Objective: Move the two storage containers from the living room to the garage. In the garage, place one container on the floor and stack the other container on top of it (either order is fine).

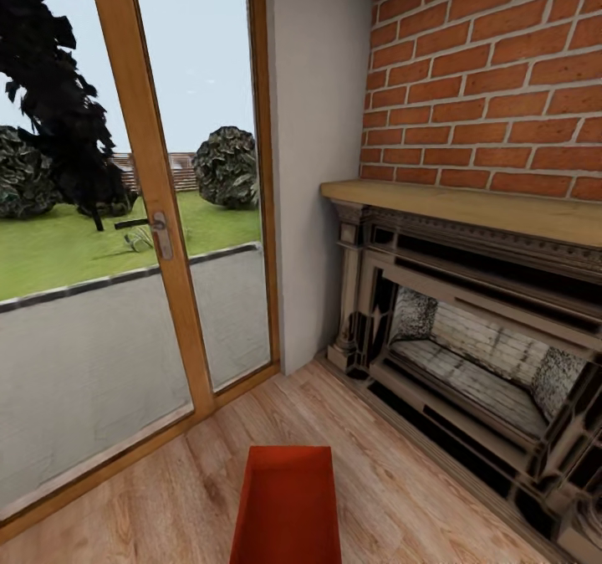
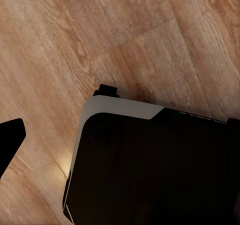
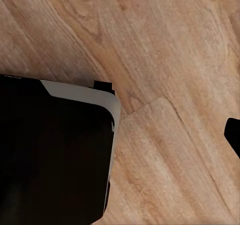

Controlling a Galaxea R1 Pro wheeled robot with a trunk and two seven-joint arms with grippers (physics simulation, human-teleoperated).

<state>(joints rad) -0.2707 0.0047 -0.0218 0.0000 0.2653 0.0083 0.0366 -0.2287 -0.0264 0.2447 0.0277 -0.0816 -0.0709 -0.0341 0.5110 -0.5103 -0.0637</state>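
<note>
Wood floor [image 1: 167, 497], 1 storage container [image 1: 287, 505], fireplace [image 1: 477, 338]

Glass door [image 1: 109, 238] with wood frame fills left of frame; metal handle [image 1: 160, 233] at mid-height. Outside: lawn, dark tree, round shrubs, grey paving. Plain pale wall [image 1: 313, 154] at centre. Red brick wall [image 1: 493, 70] upper right, above fireplace [image 1: 477, 355] with wooden mantel [image 1: 477, 208]. Light wood plank floor [image 1: 393, 472] along bottom.
</note>
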